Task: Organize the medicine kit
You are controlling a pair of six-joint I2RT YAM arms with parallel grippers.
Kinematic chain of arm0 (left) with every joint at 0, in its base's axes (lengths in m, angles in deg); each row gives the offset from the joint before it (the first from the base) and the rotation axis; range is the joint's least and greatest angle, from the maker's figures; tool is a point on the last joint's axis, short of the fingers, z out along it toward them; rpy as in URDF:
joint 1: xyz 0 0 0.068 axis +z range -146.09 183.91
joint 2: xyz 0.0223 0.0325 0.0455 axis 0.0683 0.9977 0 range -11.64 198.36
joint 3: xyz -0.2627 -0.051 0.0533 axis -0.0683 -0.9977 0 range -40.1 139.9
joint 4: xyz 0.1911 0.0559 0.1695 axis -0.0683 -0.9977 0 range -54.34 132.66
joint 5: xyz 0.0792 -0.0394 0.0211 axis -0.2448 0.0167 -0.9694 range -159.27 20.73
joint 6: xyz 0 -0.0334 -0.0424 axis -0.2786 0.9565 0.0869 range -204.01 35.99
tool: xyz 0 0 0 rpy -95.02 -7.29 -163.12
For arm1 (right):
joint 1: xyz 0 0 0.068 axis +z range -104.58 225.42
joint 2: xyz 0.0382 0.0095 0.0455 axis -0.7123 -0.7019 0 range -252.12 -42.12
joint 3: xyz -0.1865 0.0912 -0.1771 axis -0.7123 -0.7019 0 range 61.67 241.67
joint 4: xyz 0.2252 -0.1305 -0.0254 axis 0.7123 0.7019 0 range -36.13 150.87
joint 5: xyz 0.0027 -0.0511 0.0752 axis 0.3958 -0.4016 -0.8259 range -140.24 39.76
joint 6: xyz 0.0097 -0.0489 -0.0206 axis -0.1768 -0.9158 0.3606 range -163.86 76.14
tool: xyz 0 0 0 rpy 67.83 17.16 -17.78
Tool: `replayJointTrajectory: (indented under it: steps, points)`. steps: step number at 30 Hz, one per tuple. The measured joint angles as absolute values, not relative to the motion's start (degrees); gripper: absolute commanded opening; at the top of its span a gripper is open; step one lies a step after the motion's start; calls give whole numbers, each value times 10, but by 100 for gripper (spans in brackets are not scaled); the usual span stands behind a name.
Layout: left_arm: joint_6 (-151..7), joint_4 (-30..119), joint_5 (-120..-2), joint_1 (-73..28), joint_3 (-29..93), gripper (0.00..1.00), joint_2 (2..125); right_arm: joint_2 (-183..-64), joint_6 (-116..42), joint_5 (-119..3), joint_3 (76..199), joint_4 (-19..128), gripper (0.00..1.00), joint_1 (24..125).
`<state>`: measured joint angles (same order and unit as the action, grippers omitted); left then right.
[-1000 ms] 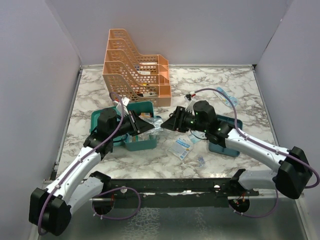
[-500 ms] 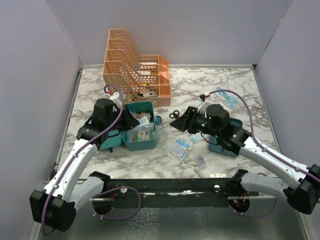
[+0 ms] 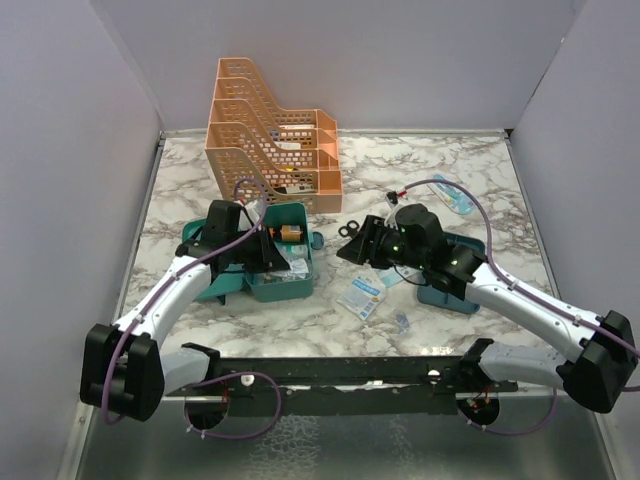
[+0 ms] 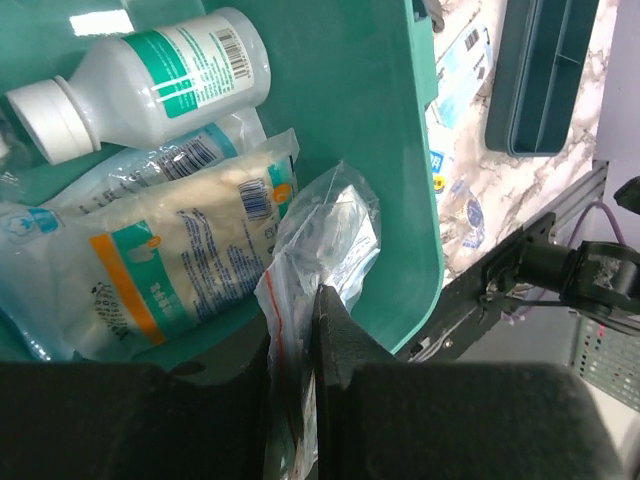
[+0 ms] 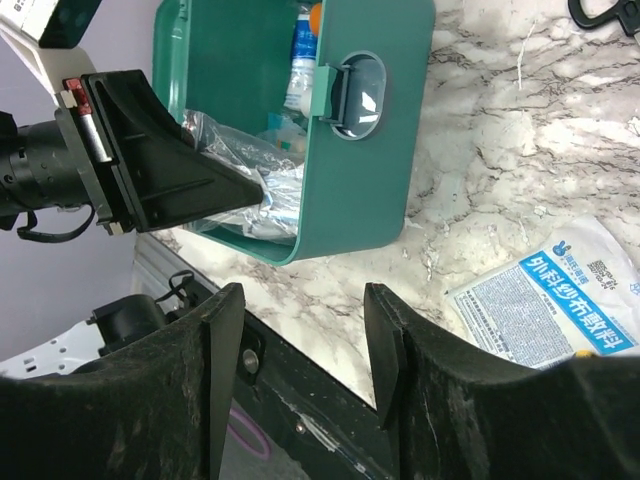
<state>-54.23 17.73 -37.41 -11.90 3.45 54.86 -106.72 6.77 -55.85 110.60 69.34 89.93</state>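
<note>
**While the left fingers pinch a clear bag, the medicine kit lies open on the desk**

The medicine kit (image 3: 282, 262), a teal box with rounded corners, sits on the marbled desk (image 3: 450, 170) with its lid (image 3: 200, 240) swung back on its left side. Its small latch (image 5: 350, 95) faces right. Inside the kit a white bottle (image 4: 140, 85) with a teal label lies on its side. Just beside the bottle is a soft packet (image 4: 170, 270) printed in orange and teal, among other wrapped items too crumpled to name.

The left fingers (image 4: 315, 330) reach over the kit's left side and are closed tight on a clear bag (image 4: 325, 240). The free end of the bag rests inside the kit against the right-hand wall.

The right fingers (image 3: 350, 247) hover to the right of the kit, on the latch side and clear of it. They are about half open, and the right wrist view shows nothing between them.

A blue-and-white sachet (image 3: 362, 295) lies flat on the desk to the right of the kit, with a few smaller packets near it. The matching teal divided tray (image 4: 545, 70) sits farther right of the kit, well apart from it and partly under the right arm. An orange perforated file rack (image 3: 270, 140) stands directly behind the kit, close to its far edge.
</note>
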Motion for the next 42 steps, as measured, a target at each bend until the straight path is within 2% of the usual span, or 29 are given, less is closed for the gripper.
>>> replayJointTrajectory:
  steps: [8, 12, 16, 20, 25, 39, 42]
  points:
    - [-507, 219, -354, -118, -6, 18, 572, -1110, 69, -570, 1120, 704, 50, 899]
    - [-503, 230, -355, -118, -8, 26, 579, -1125, 71, -575, 1120, 704, 49, 899]
    - [-511, 228, -366, -118, -7, 40, 592, -1132, 71, -576, 1120, 704, 49, 899]
    - [-533, 195, -400, -119, 13, 50, 599, -1134, 71, -576, 1120, 704, 49, 899]
    - [-551, 167, -427, -119, 46, 58, 597, -1135, 71, -576, 1120, 704, 49, 899]
    - [-563, 64, -547, -135, 114, 62, 568, -1140, 74, -576, 1120, 704, 48, 899]
    - [-563, 46, -575, -147, 124, 56, 565, -1142, 75, -576, 1120, 704, 48, 899]
